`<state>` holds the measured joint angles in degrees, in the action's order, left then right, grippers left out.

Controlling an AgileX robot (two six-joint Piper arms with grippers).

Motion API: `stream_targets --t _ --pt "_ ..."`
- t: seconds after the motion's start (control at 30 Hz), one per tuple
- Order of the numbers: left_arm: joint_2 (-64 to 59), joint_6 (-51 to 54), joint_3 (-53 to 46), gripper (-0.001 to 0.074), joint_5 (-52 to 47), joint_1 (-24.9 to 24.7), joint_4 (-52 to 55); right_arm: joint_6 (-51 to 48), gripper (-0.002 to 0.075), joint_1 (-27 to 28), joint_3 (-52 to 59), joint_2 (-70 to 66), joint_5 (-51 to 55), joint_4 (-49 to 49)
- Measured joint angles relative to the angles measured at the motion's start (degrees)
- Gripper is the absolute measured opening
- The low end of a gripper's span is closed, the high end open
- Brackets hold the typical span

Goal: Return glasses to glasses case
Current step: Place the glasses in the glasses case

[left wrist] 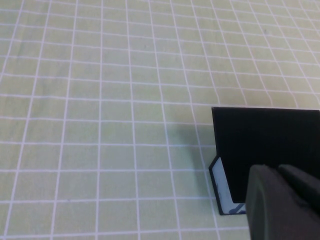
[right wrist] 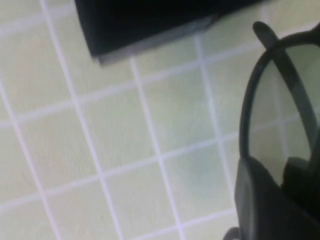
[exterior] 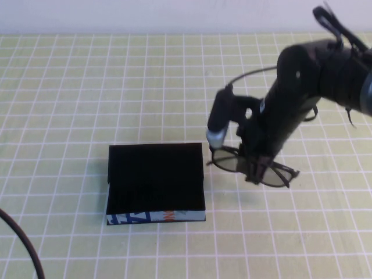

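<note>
The glasses case [exterior: 156,177] is a flat black box with a blue-white printed strip and an orange mark on its near side, lying left of centre on the table. The glasses [exterior: 231,162], thin black frames with greyish lenses, hang just right of the case and slightly above the table. My right gripper [exterior: 256,168] is shut on them near the bridge. In the right wrist view a lens [right wrist: 280,100] sits by the fingers [right wrist: 260,200], with the case edge [right wrist: 150,20] beyond. My left gripper [left wrist: 282,200] is shut and empty, held well above the table.
The table is a yellow-green mat with a white grid [exterior: 70,93]. A dark cable [exterior: 23,244] curves in at the near left corner. A pale wall runs along the far edge. Open mat lies left of and behind the case.
</note>
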<state>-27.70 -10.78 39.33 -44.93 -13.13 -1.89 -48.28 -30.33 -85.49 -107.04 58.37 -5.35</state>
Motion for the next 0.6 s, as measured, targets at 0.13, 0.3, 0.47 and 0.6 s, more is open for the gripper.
stream_targets --t 0.13,0.3,0.47,0.6 --pt "0.0 0.0 0.0 -0.0003 0.0 0.0 0.0 -1.48 0.0069 -0.12 -6.34 0.0 2.57 -7.42" --pt "0.0 0.11 0.0 -0.0003 0.0 0.0 -0.09 -2.98 0.0069 -3.25 -12.86 -0.25 3.81 -12.92" --pt "0.0 0.2 0.0 -0.0003 0.0 0.0 -0.09 -3.06 0.0069 -8.37 -18.22 -2.93 4.4 -13.8" --pt "0.0 0.22 0.0 -0.0003 0.0 0.0 -0.09 -3.06 0.0069 -11.85 -21.62 -6.96 4.95 -13.44"
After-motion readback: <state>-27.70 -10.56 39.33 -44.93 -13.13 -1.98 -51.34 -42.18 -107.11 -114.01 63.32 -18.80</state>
